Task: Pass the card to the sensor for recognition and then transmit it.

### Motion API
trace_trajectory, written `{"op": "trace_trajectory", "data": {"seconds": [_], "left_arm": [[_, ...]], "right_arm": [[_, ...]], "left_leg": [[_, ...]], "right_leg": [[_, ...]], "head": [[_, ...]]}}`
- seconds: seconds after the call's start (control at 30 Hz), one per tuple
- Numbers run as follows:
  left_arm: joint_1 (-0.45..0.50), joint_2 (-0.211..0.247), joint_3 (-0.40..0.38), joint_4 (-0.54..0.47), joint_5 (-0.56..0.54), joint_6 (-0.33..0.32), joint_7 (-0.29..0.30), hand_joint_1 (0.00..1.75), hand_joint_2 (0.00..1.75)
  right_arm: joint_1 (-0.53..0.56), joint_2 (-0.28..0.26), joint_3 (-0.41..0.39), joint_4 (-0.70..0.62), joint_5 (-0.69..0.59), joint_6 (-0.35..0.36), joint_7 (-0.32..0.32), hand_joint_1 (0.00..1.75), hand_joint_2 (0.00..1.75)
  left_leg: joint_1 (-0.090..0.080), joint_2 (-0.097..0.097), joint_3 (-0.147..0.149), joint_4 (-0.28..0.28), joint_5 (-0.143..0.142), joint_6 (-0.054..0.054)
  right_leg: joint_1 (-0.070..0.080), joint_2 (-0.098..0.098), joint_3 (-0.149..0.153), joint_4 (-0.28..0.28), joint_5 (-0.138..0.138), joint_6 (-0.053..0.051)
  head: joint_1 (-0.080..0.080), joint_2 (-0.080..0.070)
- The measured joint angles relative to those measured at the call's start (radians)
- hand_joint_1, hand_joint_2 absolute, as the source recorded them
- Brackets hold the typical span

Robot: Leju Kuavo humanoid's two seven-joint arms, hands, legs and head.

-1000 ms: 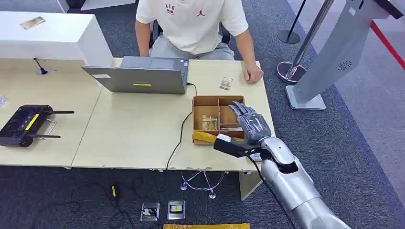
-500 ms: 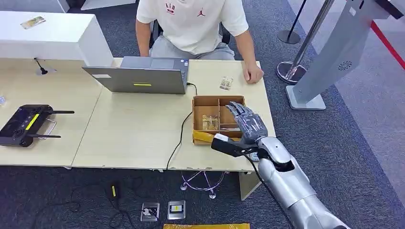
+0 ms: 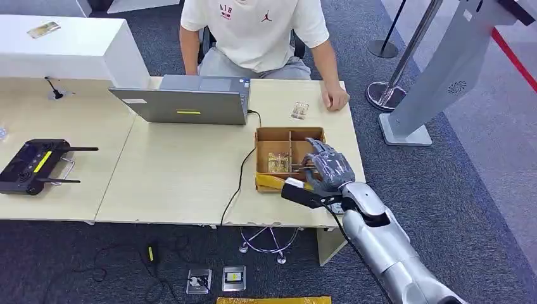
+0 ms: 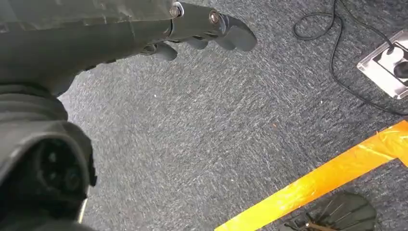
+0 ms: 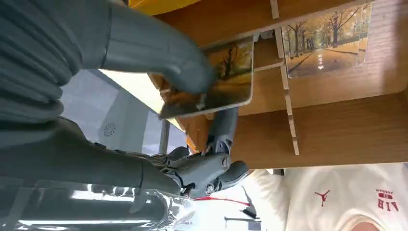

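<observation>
The table [image 3: 171, 171], light wood, is spanning most of the head view. A person [image 3: 253, 31] in a white shirt is sitting at its far edge, one hand resting on the tabletop. A grey laptop [image 3: 183, 101] is standing open in front of the person, lid toward the robot. A black controller with antennas [image 3: 35, 166] is lying near the table's left end.

The brown compartment box [image 3: 288, 158] is sitting near the table's right front corner, with a cable running past its left side. The right hand [image 3: 326, 168] is reaching into the box from the front edge. In the right wrist view, the right hand [image 5: 144, 53] is pinching a card [image 5: 226, 82], thumb pressed on its printed face and a finger underneath. The card, showing an autumn tree scene, is tilting up over the box dividers. A second card [image 5: 327, 41] with a similar picture is lying flat in the neighbouring compartment. A small card [image 3: 299, 111] is lying on the table between the box and the person's hand.

The left hand [image 4: 192, 29] is hanging over grey carpet [image 4: 216, 134], fingers extended and holding nothing. An orange tape strip [image 4: 327, 178] is crossing the carpet nearby.
</observation>
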Motion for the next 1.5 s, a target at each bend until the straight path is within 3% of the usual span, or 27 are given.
{"op": "trace_trajectory", "data": {"seconds": [0.77, 1.0, 1.5], "left_arm": [[-0.014, -0.003, 0.0, 0.0, -0.016, -0.007, 0.007, 0.0, 0.0], [-0.013, -0.003, 0.0, 0.0, -0.023, 0.001, 0.007, 0.0, 0.0], [-0.015, -0.003, 0.0, 0.0, -0.058, -0.001, 0.005, 0.0, 0.0]], "right_arm": [[-0.011, 0.002, 0.0, 0.04, -0.014, -0.027, -0.005, 1.75, 1.75], [-0.021, 0.002, -0.009, 0.044, -0.039, -0.152, -0.015, 1.75, 1.75], [-0.192, -0.043, -0.134, -0.086, -0.09, -0.143, -0.005, 1.75, 1.75]], "left_leg": [[0.0, 0.0, 0.0, 0.0, 0.0, 0.0], [0.0, 0.0, 0.0, 0.0, 0.0, 0.0], [0.0, 0.0, 0.0, 0.0, 0.0, 0.0]], "right_leg": [[0.0, 0.0, 0.0, 0.0, 0.0, 0.0], [0.0, 0.0, 0.0, 0.0, 0.0, 0.0], [0.0, 0.0, 0.0, 0.0, 0.0, 0.0]], "head": [[0.0, 0.0], [0.0, 0.0], [0.0, 0.0]]}}
